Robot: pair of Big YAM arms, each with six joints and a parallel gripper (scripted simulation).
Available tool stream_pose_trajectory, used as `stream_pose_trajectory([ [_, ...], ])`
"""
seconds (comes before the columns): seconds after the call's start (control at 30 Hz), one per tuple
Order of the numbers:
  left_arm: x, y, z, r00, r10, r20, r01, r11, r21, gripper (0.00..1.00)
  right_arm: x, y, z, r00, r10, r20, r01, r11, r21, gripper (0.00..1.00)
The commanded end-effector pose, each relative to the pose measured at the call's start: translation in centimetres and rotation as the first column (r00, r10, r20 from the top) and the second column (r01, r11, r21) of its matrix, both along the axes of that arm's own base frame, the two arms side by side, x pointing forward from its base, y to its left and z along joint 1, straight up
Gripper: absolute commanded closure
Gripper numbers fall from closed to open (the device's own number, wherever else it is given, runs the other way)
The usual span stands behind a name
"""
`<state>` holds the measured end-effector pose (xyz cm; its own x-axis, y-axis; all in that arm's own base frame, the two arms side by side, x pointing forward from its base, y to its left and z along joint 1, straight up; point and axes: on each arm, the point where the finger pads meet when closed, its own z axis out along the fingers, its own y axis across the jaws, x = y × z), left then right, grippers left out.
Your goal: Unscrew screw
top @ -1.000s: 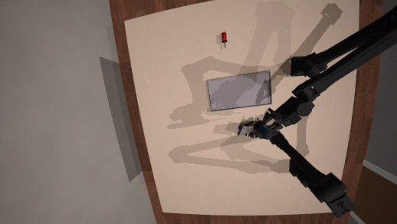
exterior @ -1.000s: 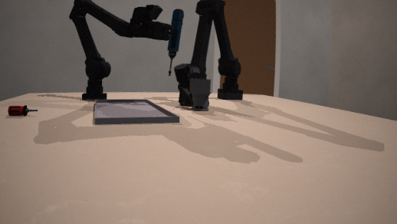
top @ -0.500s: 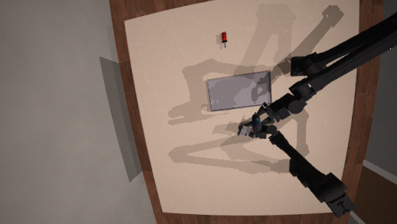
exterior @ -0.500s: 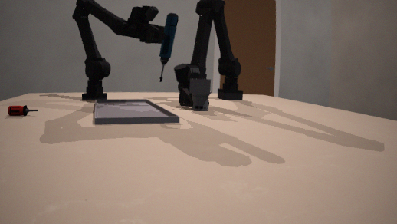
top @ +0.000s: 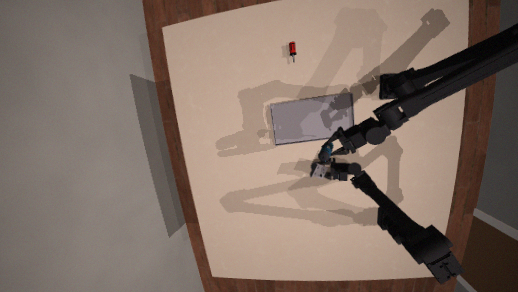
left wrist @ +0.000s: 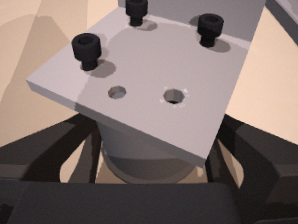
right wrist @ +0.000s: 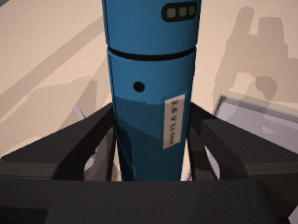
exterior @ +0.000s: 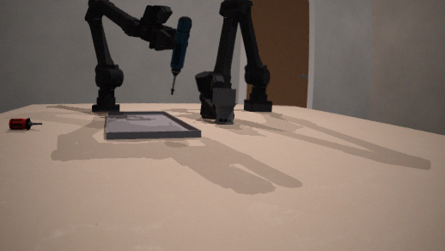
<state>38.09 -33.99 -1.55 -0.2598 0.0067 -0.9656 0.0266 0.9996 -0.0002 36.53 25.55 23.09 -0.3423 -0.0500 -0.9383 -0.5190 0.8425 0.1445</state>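
Note:
The joint module (exterior: 224,106) (left wrist: 142,155) stands upright on the table with its grey bracket (left wrist: 150,75) on top. Three black cap screws (left wrist: 86,47) (left wrist: 136,9) (left wrist: 209,25) stand in the bracket with their heads above the plate. Nearer the camera are a round hole (left wrist: 117,92) and a hex-edged hole (left wrist: 173,95). My left gripper (top: 331,171) (exterior: 210,105) (left wrist: 151,112) is shut on the module's round body. My right gripper (top: 334,147) (exterior: 165,36) (right wrist: 151,111) is shut on the blue electric screwdriver (top: 327,149) (exterior: 180,43) (right wrist: 145,75). It holds the screwdriver tilted in the air, tip down, up and to one side of the module.
A flat grey tray (top: 274,125) (exterior: 150,134) (right wrist: 260,120) lies beside the module. A small red screwdriver (top: 292,49) (exterior: 18,124) lies far off near a table edge. Both arm bases stand on the far side in the exterior view.

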Motion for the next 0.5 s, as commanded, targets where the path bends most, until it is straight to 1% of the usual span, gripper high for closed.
stream_pose_trajectory([
  [0.0, -0.7, -0.2, -0.9, 1.0, -0.014, -0.001, 0.014, 1.0, 0.012, 0.41, 3.4, -0.3, 4.9, 0.998, -0.059, 0.025, 0.057, 0.996, 0.067, 0.58],
  [0.13, -0.7, -0.2, -0.9, 1.0, -0.014, -0.001, 0.014, 1.0, 0.012, 0.41, 4.5, -1.7, 4.3, 0.995, -0.101, -0.022, 0.103, 0.993, 0.06, 0.58],
  [0.2, -0.7, -0.2, -0.9, 1.0, -0.014, -0.001, 0.014, 1.0, 0.012, 0.41, 4.5, -1.7, 4.3, 0.995, -0.101, -0.022, 0.103, 0.993, 0.06, 0.58],
  [0.23, -0.7, -0.2, -0.9, 1.0, -0.014, -0.001, 0.014, 1.0, 0.012, 0.41, 4.2, -1.2, 5.1, 0.996, -0.09, 0.0, 0.09, 0.993, 0.076, 0.58],
  [0.3, -0.7, -0.2, -0.9, 1.0, -0.014, -0.001, 0.014, 1.0, 0.012, 0.41, 4.2, -1.2, 5.1, 0.996, -0.09, 0.0, 0.09, 0.993, 0.076, 0.58],
  [0.33, -0.7, -0.2, -0.9, 1.0, -0.014, -0.001, 0.014, 1.0, 0.012, 0.41, 4.5, -2.3, 4.8, 0.993, -0.114, -0.02, 0.116, 0.991, 0.068, 0.58],
  [0.47, -0.7, -0.2, -0.9, 1.0, -0.014, -0.001, 0.014, 1.0, 0.012, 0.41, 5.5, -3.8, 3.5, 0.984, -0.161, -0.079, 0.165, 0.985, 0.054, 0.58],
])
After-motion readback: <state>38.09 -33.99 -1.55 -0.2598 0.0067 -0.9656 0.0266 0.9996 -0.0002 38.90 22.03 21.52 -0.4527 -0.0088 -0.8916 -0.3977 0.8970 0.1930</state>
